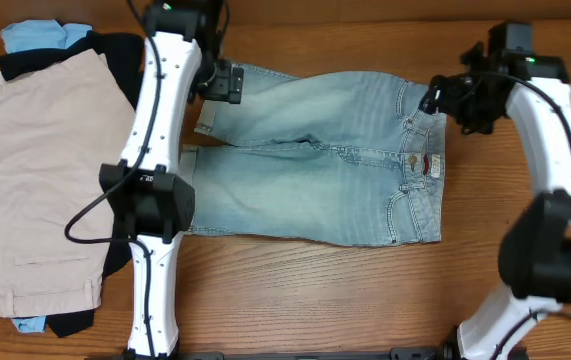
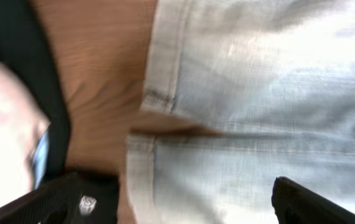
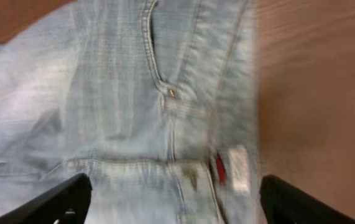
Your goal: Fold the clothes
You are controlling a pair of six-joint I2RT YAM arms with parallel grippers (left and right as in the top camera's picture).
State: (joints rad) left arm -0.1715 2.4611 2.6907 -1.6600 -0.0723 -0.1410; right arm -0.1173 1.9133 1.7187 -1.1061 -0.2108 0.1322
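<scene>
Pale blue denim shorts lie flat on the wooden table, legs to the left, waistband with a small label to the right. My left gripper hovers open over the far leg's hem; its view shows both leg hems and the gap between them. My right gripper hovers open over the far end of the waistband; its view shows the waistband, a pocket seam and the label. Neither gripper holds anything.
A stack of garments lies at the left: beige on top, black and sky-blue beneath. Bare wooden table runs along the front and right of the shorts.
</scene>
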